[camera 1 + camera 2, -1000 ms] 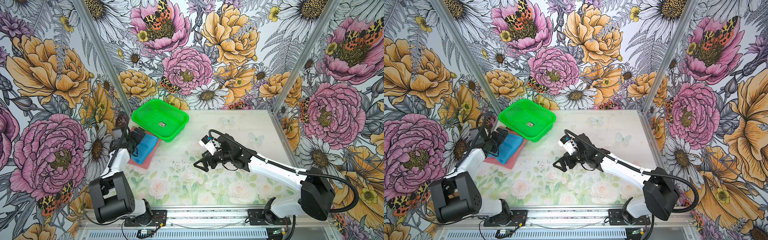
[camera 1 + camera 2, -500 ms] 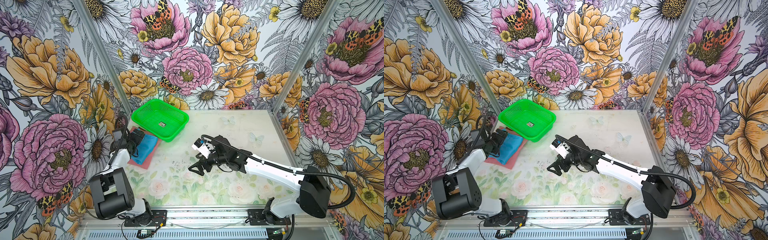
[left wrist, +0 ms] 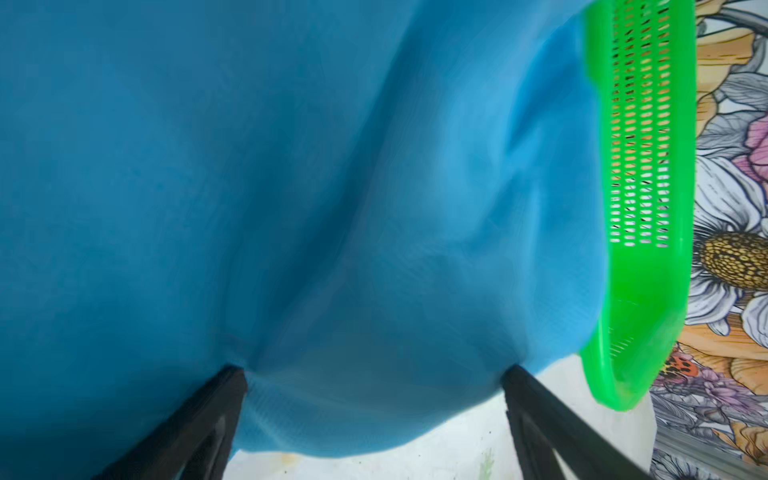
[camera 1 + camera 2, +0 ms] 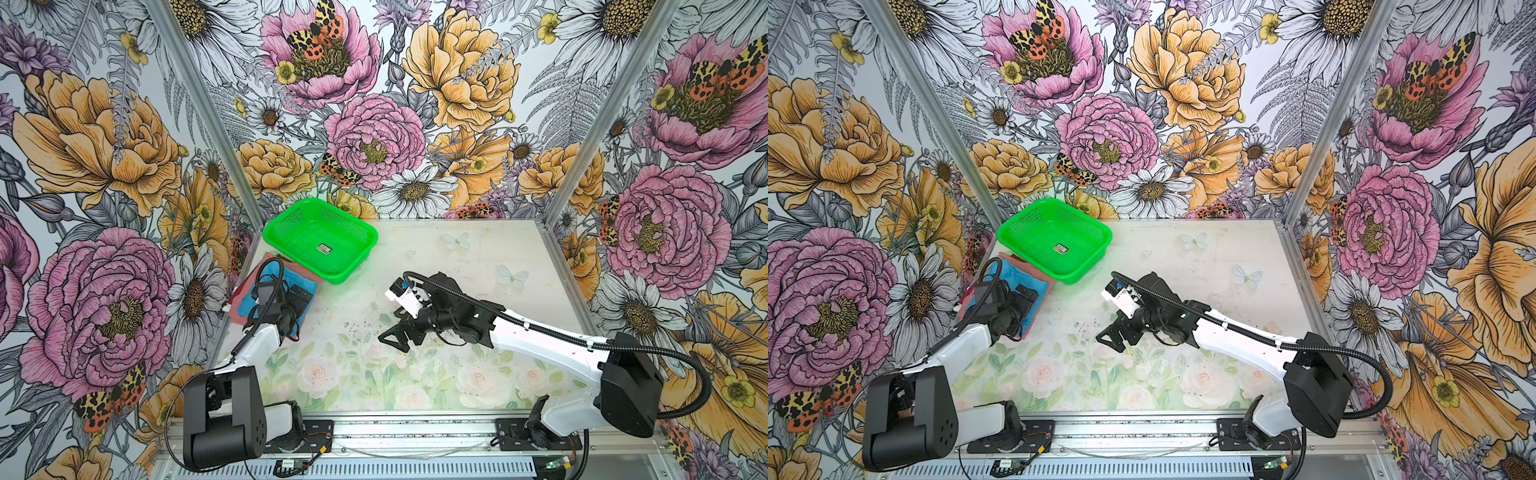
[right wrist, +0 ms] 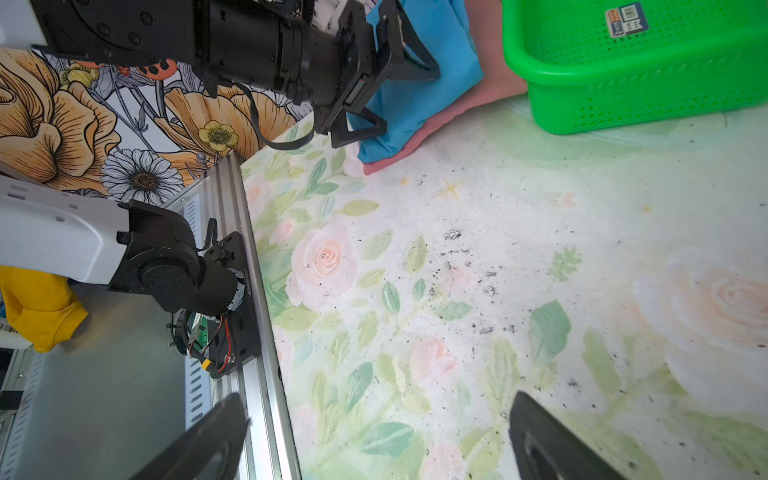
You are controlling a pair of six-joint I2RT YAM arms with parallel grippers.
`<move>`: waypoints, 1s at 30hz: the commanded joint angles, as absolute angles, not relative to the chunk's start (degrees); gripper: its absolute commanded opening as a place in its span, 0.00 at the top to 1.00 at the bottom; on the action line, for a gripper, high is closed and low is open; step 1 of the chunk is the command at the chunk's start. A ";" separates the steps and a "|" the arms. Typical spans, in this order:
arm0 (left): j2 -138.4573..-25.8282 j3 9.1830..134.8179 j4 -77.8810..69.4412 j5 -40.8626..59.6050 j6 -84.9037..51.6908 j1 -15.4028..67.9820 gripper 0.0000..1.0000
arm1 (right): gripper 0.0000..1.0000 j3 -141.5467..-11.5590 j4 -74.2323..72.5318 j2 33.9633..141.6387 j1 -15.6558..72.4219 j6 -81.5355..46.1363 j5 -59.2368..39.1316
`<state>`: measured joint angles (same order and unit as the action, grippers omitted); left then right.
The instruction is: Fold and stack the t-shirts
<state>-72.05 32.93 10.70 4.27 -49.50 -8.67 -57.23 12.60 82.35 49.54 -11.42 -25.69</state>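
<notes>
And here we are at the left edge of the table [image 4: 457, 257], where the two t-shirts lie as one pile. The sky-blue t-shirt [image 4: 1017, 276] sits on top, folded into a compact packet, and the red-pink t-shirt [image 5: 494, 79] lies flat beneath it, showing along the near and right edges. The pile sits just on the near side of the green basket [image 4: 307, 237], which fills the far left corner, and the red-pink cloth runs right up to the basket's near wall.

We see the left gripper [image 3: 372, 374] down over the pile with its jaws spread wide. In the left wrist view both fingertips [image 3: 232, 382] meet the blue cloth, and its rounded edge bulges between them. Nothing is pinched, so we call that an open hand resting at the shirt.

Over to the right gripper [image 4: 395, 332]. It hangs above the bare middle of the table, well apart from the pile and pointing left toward it. Its jaws are also spread as wide as they go, with only the flowered tabletop between them. It has hold of nothing.
</notes>
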 commanded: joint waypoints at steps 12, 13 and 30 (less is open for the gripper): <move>-70.37 47.01 8.73 10.46 -42.23 -16.12 0.01 | 0.00 -56.51 11.95 79.59 49.61 -11.22 -24.52; -71.82 47.80 8.41 10.92 -41.96 -16.36 0.01 | 0.01 -56.52 11.95 79.69 49.61 -11.24 -24.47; -101.21 57.98 -15.14 18.15 -48.43 -15.31 0.01 | 0.01 -57.57 11.91 81.92 49.57 -10.11 -26.63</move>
<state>-99.55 55.90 -8.58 15.42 -46.37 -14.68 -56.40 12.64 81.41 49.54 -11.22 -25.74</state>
